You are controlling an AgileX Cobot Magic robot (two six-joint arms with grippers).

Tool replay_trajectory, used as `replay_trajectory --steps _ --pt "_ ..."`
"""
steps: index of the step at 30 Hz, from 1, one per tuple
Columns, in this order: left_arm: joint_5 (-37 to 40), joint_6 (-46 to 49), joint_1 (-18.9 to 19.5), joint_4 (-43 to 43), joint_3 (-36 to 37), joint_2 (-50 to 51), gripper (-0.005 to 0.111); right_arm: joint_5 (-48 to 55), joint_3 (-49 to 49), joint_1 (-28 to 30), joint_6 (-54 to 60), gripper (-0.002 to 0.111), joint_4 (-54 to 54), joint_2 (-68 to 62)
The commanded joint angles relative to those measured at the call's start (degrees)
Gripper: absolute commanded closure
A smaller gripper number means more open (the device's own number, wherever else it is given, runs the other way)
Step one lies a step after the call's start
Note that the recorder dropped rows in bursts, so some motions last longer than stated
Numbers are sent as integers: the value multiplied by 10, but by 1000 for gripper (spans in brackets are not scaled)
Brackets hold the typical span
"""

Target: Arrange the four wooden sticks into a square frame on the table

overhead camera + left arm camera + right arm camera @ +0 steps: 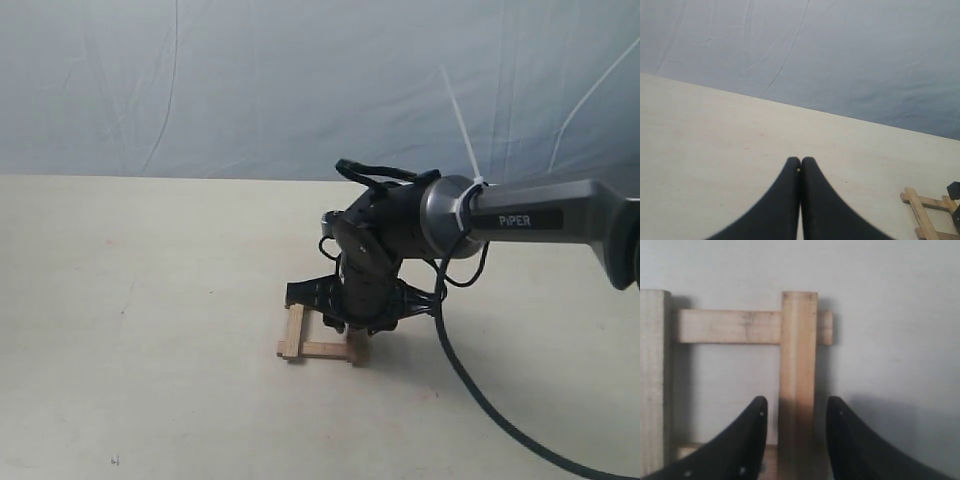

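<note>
Where the pale table lies nearest the exterior camera, a black cable curves across it from the right arm. Further in sits the square frame; only its near and left sides show there, the rest hidden under the right gripper. That wrist view shows the jaws parted, straddling a frame stick with a thin gap either side, seemingly not touching. A cross stick lies beneath it. The left gripper is pressed closed on nothing, well apart from the frame, which its view cuts off. A blue-grey sheet hangs behind.
</note>
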State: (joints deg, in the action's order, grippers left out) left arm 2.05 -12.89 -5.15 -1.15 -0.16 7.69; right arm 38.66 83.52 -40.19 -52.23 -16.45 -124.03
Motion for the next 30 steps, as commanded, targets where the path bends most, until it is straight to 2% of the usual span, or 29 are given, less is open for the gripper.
replay_trajectory --steps 1,3,5,7,11,15,17,24,30 --pt "-7 1 0 2 2 -4 107 17 3 9 13 72 -10 43" --pt "-7 1 0 2 2 -4 107 38 3 22 24 89 -10 65" --pt "-7 1 0 2 2 -4 107 80 2 38 54 110 -10 82" --pt "-7 1 0 2 2 -4 107 109 -9 60 94 109 -4 100" --pt "-7 1 0 2 2 -4 107 98 -75 124 226 109 61 141" --pt "-7 1 0 2 2 -4 107 69 -178 230 384 109 165 199" --pt "-7 1 0 2 2 -4 107 38 -231 283 420 109 185 237" --pt "-7 1 0 2 2 -4 107 -164 -438 387 437 109 170 438" --pt "-7 1 0 2 2 -4 107 -281 -576 407 435 109 170 675"
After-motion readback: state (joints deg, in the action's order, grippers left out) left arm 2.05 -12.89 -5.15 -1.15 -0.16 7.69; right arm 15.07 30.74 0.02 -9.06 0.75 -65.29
